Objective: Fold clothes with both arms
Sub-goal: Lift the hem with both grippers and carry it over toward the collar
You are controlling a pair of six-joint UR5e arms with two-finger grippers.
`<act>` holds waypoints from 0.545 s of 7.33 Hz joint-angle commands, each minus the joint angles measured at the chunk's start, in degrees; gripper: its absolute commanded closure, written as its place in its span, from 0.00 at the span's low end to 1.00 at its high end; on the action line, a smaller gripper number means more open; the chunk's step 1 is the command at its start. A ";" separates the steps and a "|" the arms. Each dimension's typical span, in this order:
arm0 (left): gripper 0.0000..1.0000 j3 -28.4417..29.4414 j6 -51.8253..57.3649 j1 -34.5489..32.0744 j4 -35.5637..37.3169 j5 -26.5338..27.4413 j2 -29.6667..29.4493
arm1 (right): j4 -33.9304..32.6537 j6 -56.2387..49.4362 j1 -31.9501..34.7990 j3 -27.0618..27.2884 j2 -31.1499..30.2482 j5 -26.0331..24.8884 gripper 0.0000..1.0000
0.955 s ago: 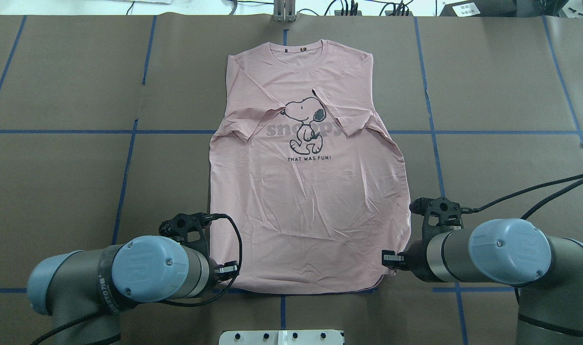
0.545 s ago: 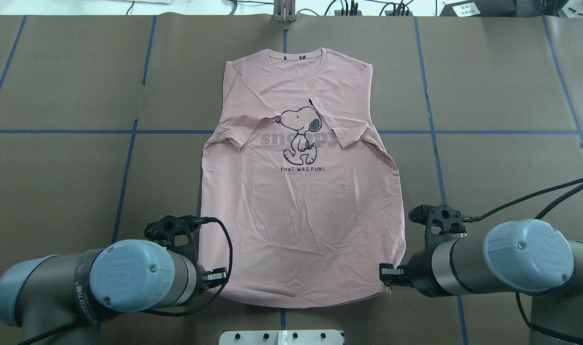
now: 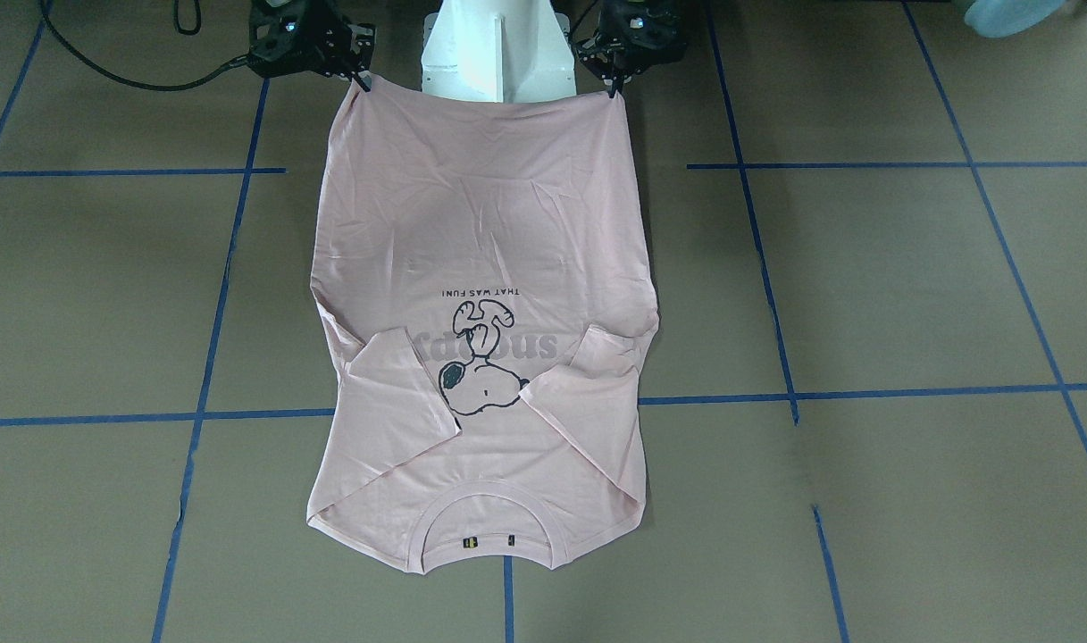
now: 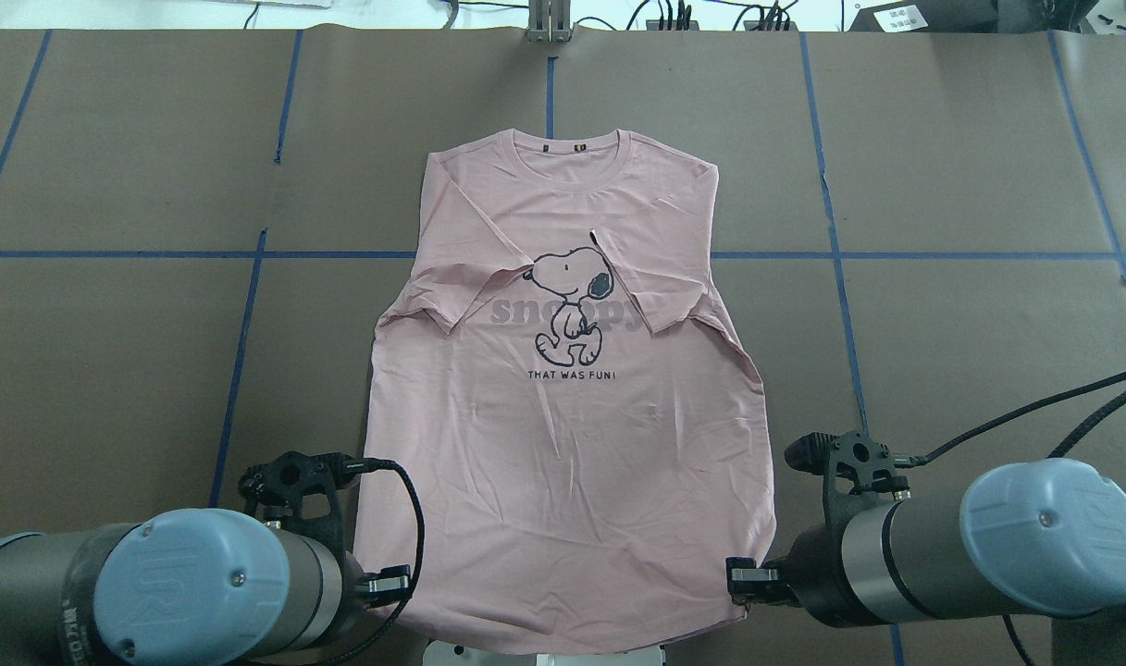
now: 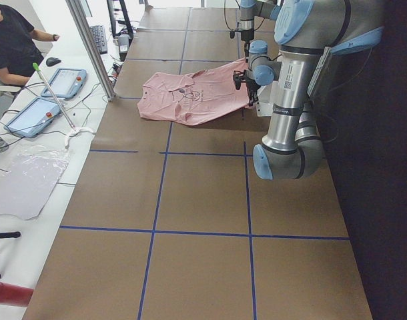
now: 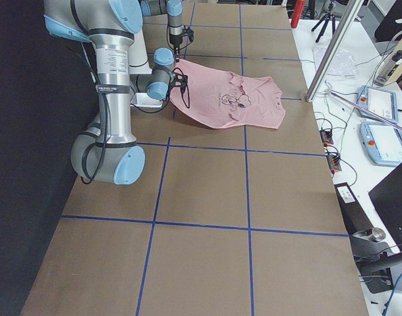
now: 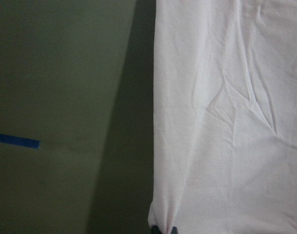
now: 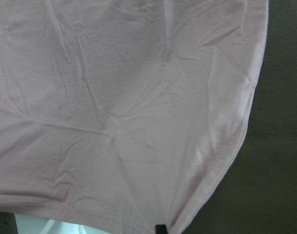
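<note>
The shirt [image 4: 572, 462] is soft, matt pale pink cloth, finely creased, puckering where each tool nips its hem. Farther from the tools, its print [image 4: 572, 305] is flat, matt black and grey. The left tool [image 4: 389, 585] and right tool [image 4: 743, 581] look like matt black plastic. Behind them the arms [image 4: 905, 555] are smooth silver-grey metal tubes with light blue caps [image 4: 1048, 532] of faintly shiny plastic. Under the tools the surface [image 4: 970, 324] wears matt brown paper, crossed by smooth blue tape [image 4: 970, 255].

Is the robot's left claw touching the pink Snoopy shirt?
Touching. In the left wrist view the T-shirt puckers at its corner into the shut tips of the left gripper. The front-facing view shows the same hem corner pinched.
</note>
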 commanded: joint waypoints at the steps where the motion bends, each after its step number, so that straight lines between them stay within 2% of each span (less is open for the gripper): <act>1: 1.00 0.20 2.42 0.50 -0.09 0.11 -0.14 | 0.00 -0.46 0.84 -0.15 0.75 -0.83 1.00; 2: 1.00 1.43 4.88 -1.59 -1.49 0.20 -0.40 | 0.09 -0.81 4.25 -1.03 2.76 -0.75 1.00; 4: 1.00 4.15 12.16 -10.88 -3.61 -0.24 -0.93 | 0.09 -4.30 12.59 -6.28 7.42 0.04 1.00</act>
